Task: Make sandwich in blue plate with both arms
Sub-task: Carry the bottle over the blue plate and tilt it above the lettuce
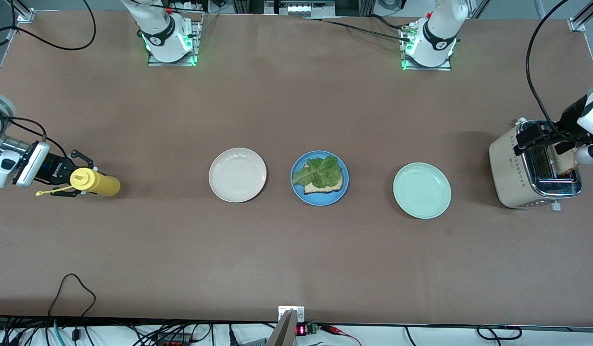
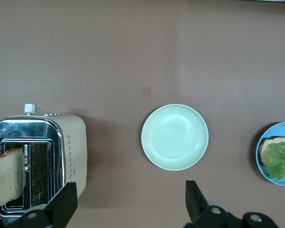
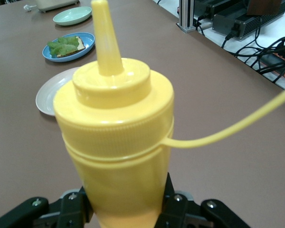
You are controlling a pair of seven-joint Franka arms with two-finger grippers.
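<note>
The blue plate [image 1: 319, 194] lies mid-table and holds one bread slice [image 1: 320, 188] with a green lettuce leaf [image 1: 320, 172] on top. It also shows in the left wrist view [image 2: 261, 167] and the right wrist view [image 3: 69, 53]. A second bread slice [image 1: 565, 162] sticks out of a toaster slot [image 2: 7, 175]. My left gripper [image 1: 541, 137] hangs open and empty over the toaster; its fingertips [image 2: 66, 202] show spread wide. My right gripper [image 1: 65, 174] is shut on a tilted yellow squeeze bottle [image 1: 96, 182] near the right arm's end of the table [image 3: 116, 142].
A cream-white plate [image 1: 237, 174] lies beside the blue plate toward the right arm's end. A pale green plate [image 1: 422, 190] lies toward the left arm's end [image 2: 175, 137]. A cream and chrome toaster [image 1: 512, 168] stands at the left arm's end of the table.
</note>
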